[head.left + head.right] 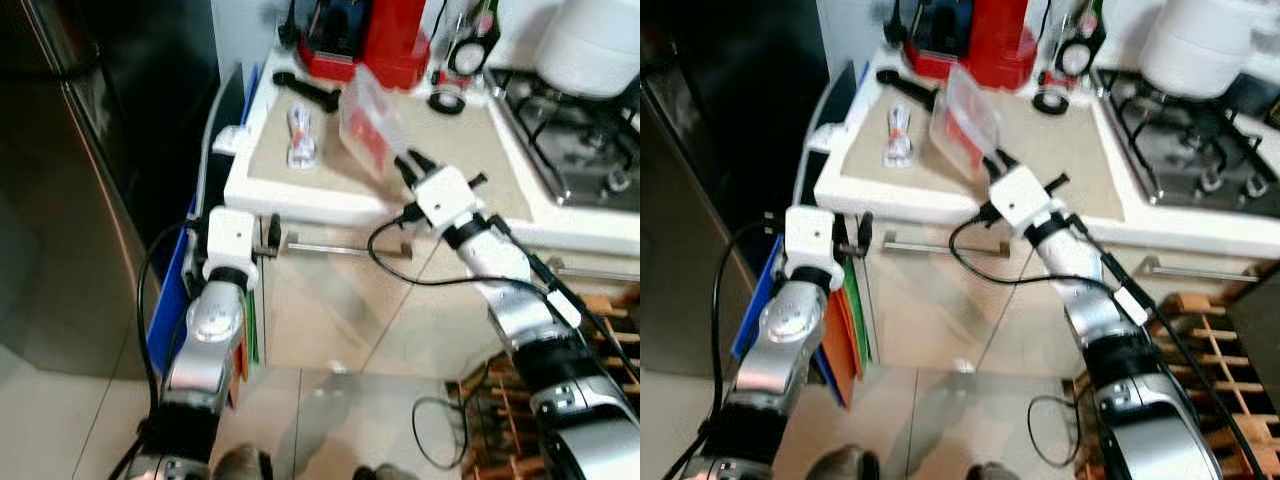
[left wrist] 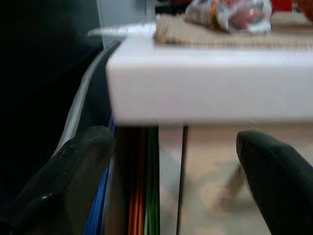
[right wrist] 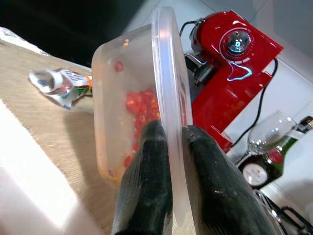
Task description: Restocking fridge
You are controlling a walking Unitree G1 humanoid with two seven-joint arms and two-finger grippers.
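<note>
A clear plastic container [image 1: 368, 125] with red food inside is held tilted on edge above the beige counter mat [image 1: 440, 150]. My right gripper [image 1: 410, 165] is shut on the container's lid rim [image 3: 168, 98], one finger on each side. A small plastic-wrapped packet [image 1: 300, 138] lies on the mat to the left of it. My left gripper [image 1: 268, 236] stands open below the counter's front edge [image 2: 205, 98], beside the cabinet, with nothing between its fingers [image 2: 73, 176]. The dark steel fridge [image 1: 90, 150] stands at the left with its door closed.
A red appliance [image 1: 370, 35], a wine glass [image 3: 266, 137] and a bottle stand at the counter's back. A gas hob [image 1: 575, 130] with a white pot lies to the right. Coloured flat boards [image 1: 840, 330] lean between fridge and cabinet. A wooden rack [image 1: 520, 420] is at lower right.
</note>
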